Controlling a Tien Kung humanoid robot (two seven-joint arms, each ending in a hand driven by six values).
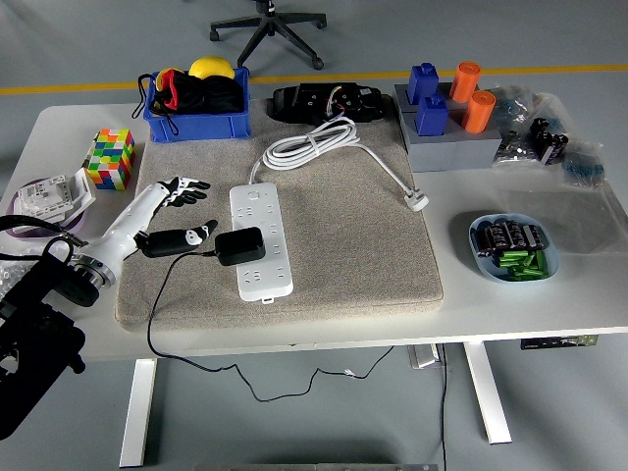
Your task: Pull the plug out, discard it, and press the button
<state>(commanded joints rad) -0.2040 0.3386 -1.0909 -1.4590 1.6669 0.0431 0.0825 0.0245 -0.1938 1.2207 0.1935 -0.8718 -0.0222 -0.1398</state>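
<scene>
A white power strip [261, 228] lies lengthwise on the grey mat [343, 245]. A black plug adapter [240, 245] sits in its lower half, and the adapter's black cable [162, 294] runs left and drops over the table's front edge. My left hand [206, 208] reaches in from the lower left and is just left of the adapter. It is open: its fingers [186, 188] are spread above, and the thumb stretches toward the adapter without gripping it. The strip's button cannot be made out. The right arm is out of view.
The strip's white cord [314, 145] coils at the mat's back, ending in a white plug [416, 200]. A Rubik's cube [110, 158] and a blue bin [196, 100] stand at the back left. A grey block with blue and orange pieces [446, 128] and a blue bowl [514, 247] are on the right.
</scene>
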